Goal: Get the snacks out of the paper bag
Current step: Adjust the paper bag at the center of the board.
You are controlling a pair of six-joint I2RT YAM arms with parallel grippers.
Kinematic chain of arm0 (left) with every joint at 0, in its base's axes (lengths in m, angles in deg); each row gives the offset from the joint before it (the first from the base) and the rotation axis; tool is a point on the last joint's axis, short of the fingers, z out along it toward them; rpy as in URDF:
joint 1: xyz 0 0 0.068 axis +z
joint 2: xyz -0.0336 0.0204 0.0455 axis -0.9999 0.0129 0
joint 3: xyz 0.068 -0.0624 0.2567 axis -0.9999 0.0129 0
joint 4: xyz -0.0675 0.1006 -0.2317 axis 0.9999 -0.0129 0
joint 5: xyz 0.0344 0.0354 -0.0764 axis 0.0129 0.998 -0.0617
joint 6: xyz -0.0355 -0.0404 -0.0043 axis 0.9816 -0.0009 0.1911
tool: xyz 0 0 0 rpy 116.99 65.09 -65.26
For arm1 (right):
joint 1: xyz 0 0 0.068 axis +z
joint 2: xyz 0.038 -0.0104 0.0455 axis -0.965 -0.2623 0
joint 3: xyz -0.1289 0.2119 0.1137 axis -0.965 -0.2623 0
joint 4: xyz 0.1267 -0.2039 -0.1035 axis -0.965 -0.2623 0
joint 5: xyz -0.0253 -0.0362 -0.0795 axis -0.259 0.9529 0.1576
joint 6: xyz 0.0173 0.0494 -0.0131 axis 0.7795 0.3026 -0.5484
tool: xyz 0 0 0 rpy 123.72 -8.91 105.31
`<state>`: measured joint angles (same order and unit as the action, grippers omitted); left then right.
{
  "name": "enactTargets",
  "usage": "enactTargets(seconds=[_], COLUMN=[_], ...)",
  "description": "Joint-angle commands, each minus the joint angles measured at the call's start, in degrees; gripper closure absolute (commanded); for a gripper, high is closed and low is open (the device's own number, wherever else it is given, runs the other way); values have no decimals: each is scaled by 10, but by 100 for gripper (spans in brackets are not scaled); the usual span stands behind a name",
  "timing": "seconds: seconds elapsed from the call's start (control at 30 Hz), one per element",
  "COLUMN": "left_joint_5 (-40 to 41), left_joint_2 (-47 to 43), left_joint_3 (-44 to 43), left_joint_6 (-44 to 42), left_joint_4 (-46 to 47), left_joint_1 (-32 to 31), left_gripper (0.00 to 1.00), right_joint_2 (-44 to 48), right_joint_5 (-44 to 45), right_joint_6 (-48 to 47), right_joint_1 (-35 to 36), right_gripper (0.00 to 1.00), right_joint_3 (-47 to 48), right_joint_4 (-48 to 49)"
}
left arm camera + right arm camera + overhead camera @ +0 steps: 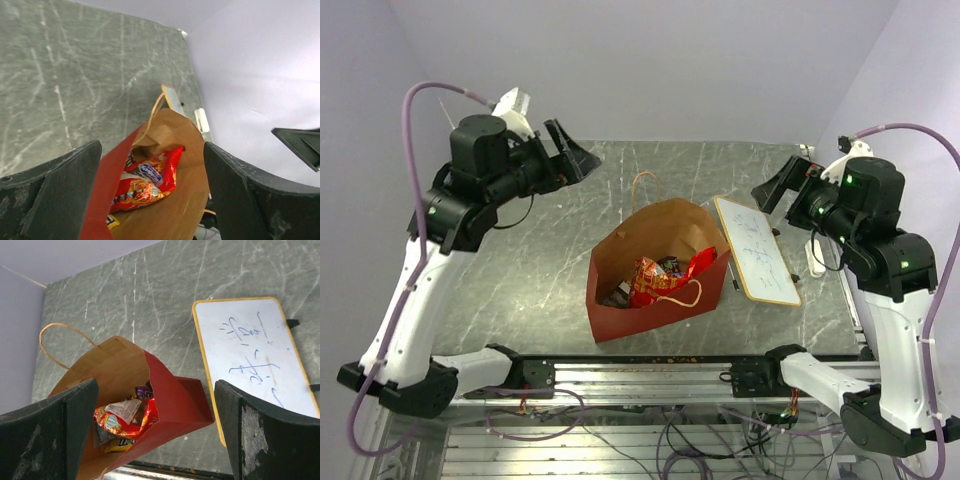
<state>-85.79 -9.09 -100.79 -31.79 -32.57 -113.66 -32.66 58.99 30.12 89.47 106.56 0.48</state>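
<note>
Near the front edge of the table [520, 260] we see the bag [650, 315], its mouth gaping toward the top camera. Inside it lie the red packet [652, 279], a yellow packet [120, 444] beneath it, and dark wrappers [670, 265] behind. Just right of the bag lies the board [757, 248]. Farther back, the left gripper [570, 150] and right gripper [782, 185] hang above the table, one to each side, fingers spread wide, gripping nothing.
</note>
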Motion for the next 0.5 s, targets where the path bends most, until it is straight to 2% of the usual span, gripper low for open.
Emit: enactTargets(seconds=[0.0, 0.17, 0.37, 0.47], left_joint_5=[-131, -167, -165, -162], left_joint_2=[44, 109, 188, 223], left_joint_3=[4, -7, -19, -34], left_joint_6=[17, 11, -30, -53], left_joint_4=[77, 104, 95, 73], left_joint_1=[9, -14, -74, -84], left_gripper=[7, 6, 7, 7], right_joint_2=[3, -11, -33, -47], right_joint_5=[-46, -105, -160, -171], right_joint_6=[30, 29, 11, 3], right_joint_1=[-8, -11, -12, -13], right_gripper=[0, 0, 0, 0], right_joint_3=[-36, -81, -110, -106], right_joint_4=[56, 105, 150, 154])
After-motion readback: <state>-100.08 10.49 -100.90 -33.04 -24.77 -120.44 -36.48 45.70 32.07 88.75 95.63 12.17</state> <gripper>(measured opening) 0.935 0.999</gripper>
